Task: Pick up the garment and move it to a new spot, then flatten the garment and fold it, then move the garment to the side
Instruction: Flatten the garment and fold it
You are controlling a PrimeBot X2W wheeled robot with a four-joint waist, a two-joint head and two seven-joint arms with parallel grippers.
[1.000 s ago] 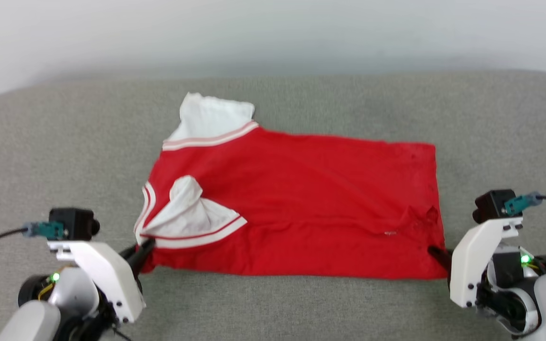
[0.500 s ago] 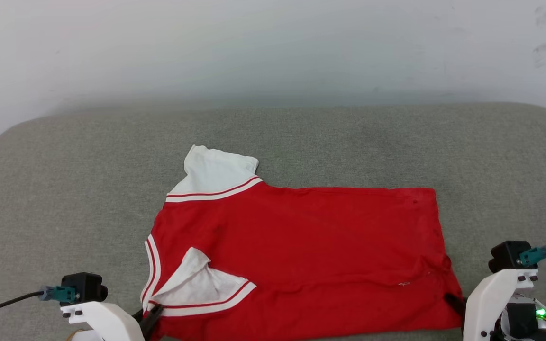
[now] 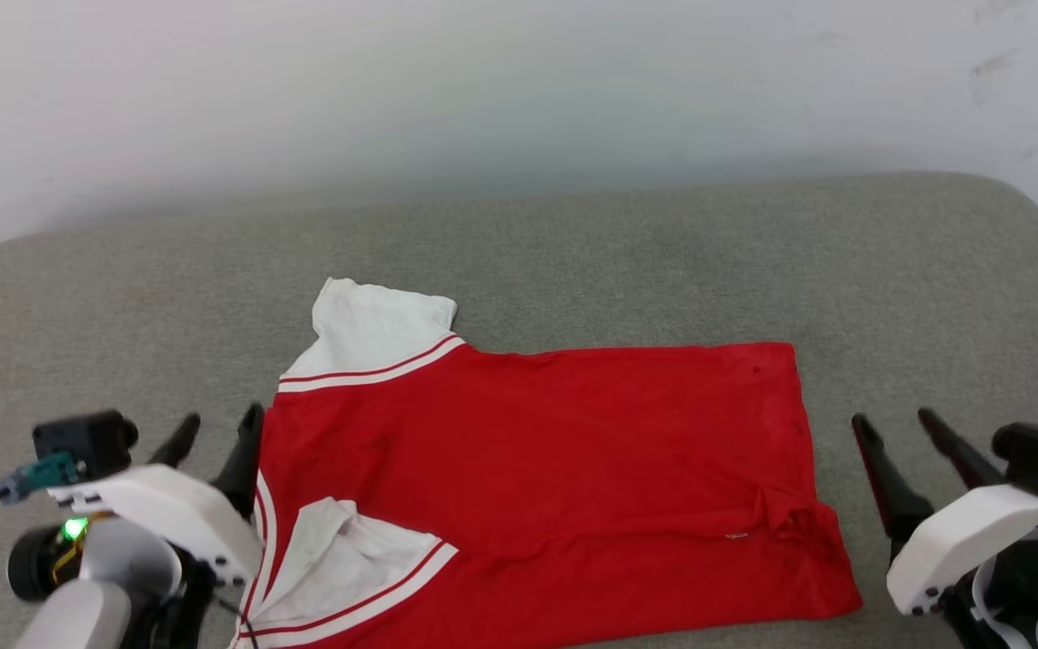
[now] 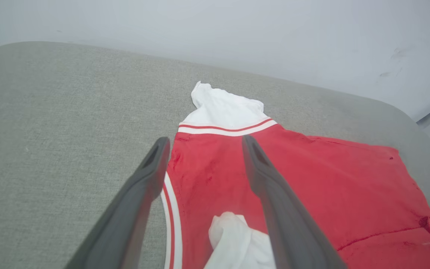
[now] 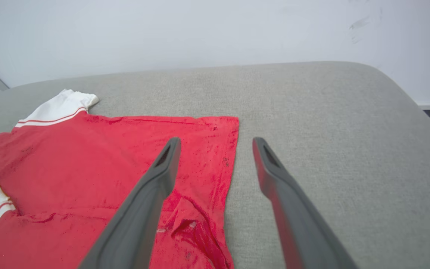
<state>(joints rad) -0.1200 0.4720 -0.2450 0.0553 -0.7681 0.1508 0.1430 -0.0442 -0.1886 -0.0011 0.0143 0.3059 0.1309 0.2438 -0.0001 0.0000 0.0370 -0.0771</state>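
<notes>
Red garment lies long-axis left to right between the jaws; both pairs gape empty, the left pair nearer.

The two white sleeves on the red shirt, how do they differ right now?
The far sleeve sticks out past the red body of the garment onto the grey cushion; the near sleeve is folded back over the red body. The far sleeve lies fairly smooth; the near sleeve is crumpled. Both are white with red-and-white stripe trim.
</notes>
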